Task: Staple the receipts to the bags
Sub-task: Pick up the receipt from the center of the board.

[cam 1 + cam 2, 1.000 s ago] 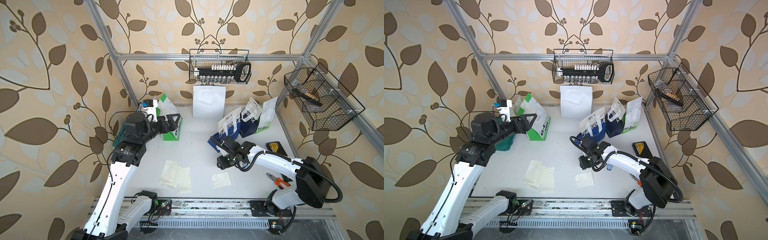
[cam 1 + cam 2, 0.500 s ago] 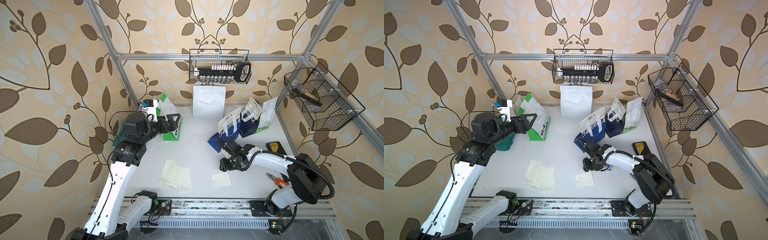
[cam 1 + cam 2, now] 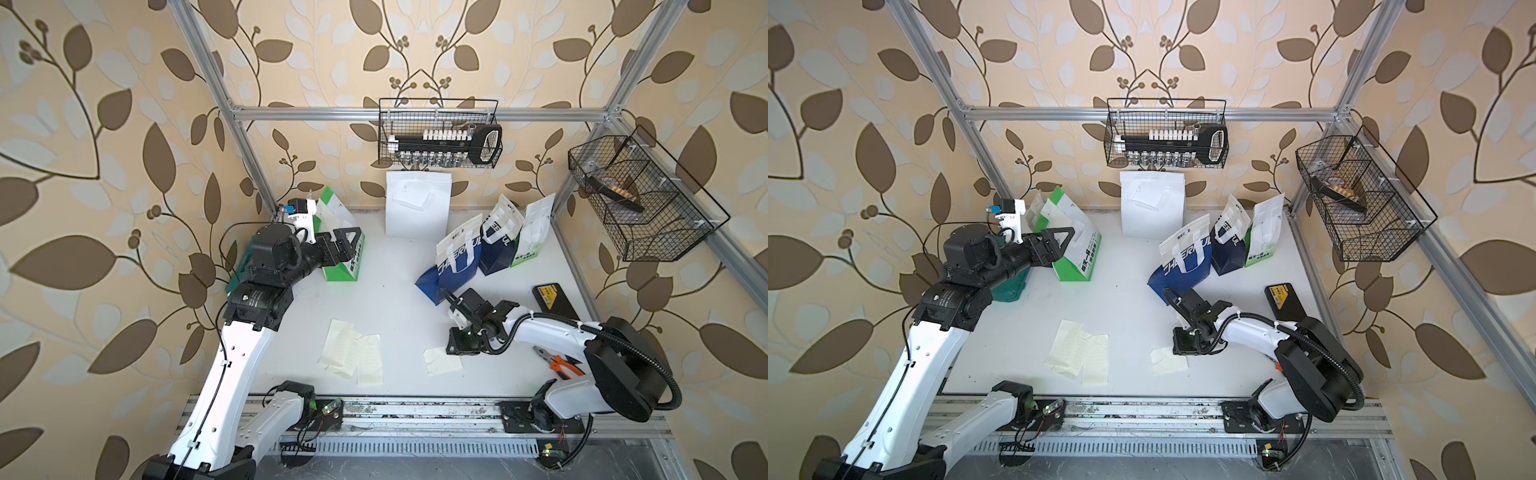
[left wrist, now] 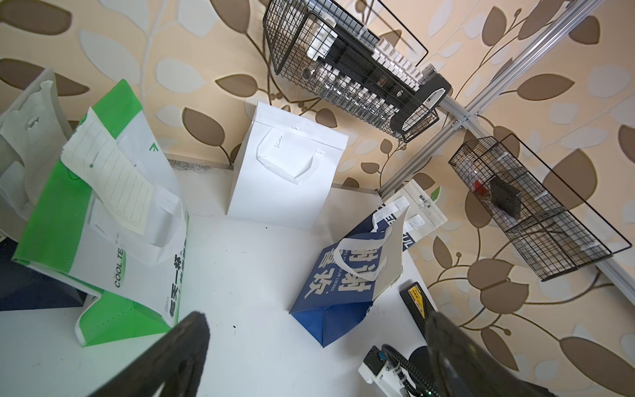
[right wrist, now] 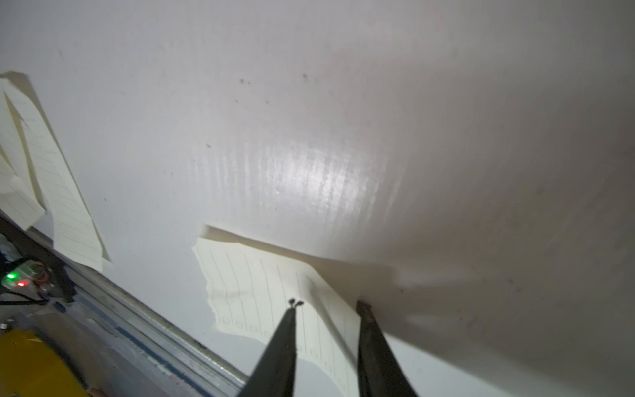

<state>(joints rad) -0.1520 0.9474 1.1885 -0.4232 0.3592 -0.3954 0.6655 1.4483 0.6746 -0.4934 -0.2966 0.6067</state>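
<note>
Lowered right gripper onto lone receipt, jaws narrowed to a slim gap astride its lifted edge, not yet pinching. Kept left gripper wide open, empty, near green-and-white bag.

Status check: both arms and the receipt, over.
Left gripper open, hovering near green-and-white bag. Right gripper down on lone receipt, jaws narrow, astride its lifted edge, not yet clamped. Nothing blocking the receipt.

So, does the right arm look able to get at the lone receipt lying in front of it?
Probably yes: the right pincer is down at the lone receipt, tips straddling one lifted edge, jaws slightly apart. Nothing lies on the slip or blocks it.
</note>
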